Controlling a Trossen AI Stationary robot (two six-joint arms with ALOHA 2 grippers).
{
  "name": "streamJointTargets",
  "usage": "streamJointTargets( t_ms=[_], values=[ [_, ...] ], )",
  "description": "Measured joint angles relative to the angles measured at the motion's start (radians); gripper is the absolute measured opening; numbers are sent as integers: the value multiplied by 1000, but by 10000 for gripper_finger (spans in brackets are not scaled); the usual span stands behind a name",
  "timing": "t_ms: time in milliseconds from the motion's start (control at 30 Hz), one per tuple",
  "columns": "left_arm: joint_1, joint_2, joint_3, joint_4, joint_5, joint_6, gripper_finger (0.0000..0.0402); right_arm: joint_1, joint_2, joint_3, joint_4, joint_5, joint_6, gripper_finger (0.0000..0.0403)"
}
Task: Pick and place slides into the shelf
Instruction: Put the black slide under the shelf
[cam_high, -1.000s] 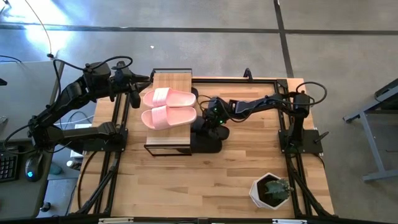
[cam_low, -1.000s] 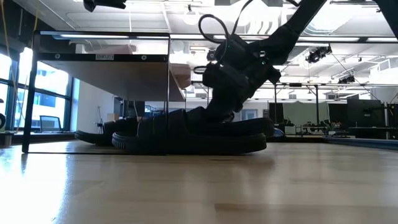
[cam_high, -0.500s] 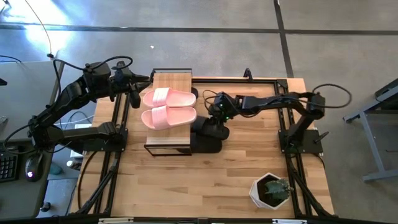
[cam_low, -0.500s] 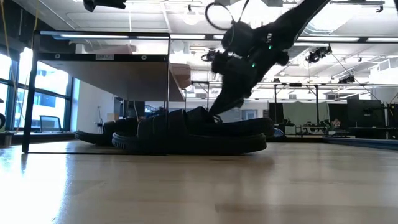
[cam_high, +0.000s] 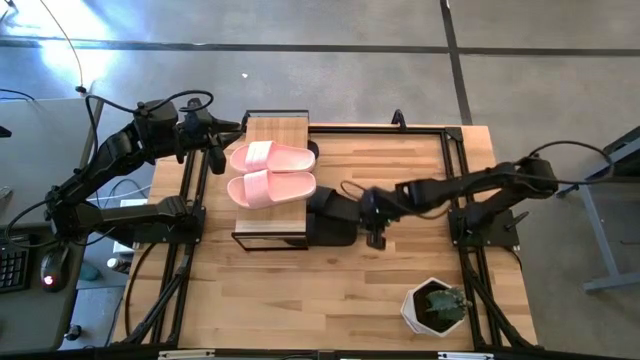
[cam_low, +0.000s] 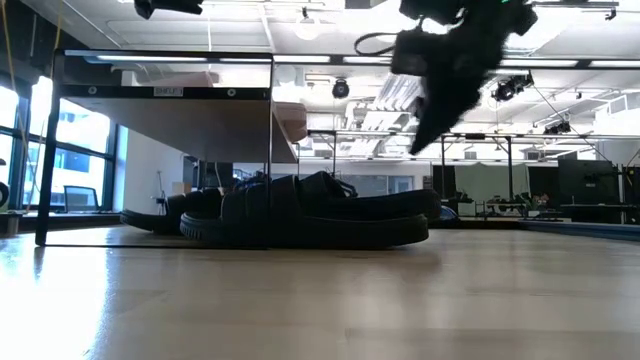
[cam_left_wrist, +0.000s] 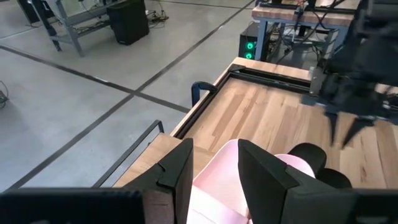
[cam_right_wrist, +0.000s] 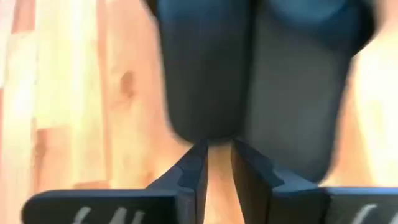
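R hand (cam_high: 378, 236) off the black slides (cam_high: 332, 218), fingers (cam_right_wrist: 194, 171) a narrow gap apart, gripping nothing. Black slides on bench (cam_high: 400, 280) beside shelf (cam_high: 275, 130); pink pair (cam_high: 270, 172) on shelf top. L hand (cam_high: 215, 150) slightly apart by shelf, I see nothing gripped.

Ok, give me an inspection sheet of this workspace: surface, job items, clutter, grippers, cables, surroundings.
Surface: wooden table, mostly bare in front.
Job's things: pink slides lie side by side on top of the shelf; black slides sit on the table, partly under the shelf's right edge.
Clutter: potted plant near the front right corner.
Grippers: right gripper is empty, lifted just off the black slides, fingers slightly apart; left gripper waits beside the shelf, holding nothing.
Cables: loops along both arms, none across the slides.
Surroundings: concrete floor; keyboard and mouse at far left.
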Motion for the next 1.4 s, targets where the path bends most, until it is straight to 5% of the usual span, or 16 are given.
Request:
streamJointTargets(
  t_ms=[300, 700, 1400],
  values=[
    [0, 0, 0, 0, 0, 7, 111, 81, -1, -101, 89, 55, 188, 4],
    [0, 0, 0, 0, 0, 6, 111, -45, -1, -276, 287, -7, 237, 2],
    [0, 0, 0, 0, 0, 6, 111, -149, -2, -285, 341, 56, 166, 0]
  ],
)
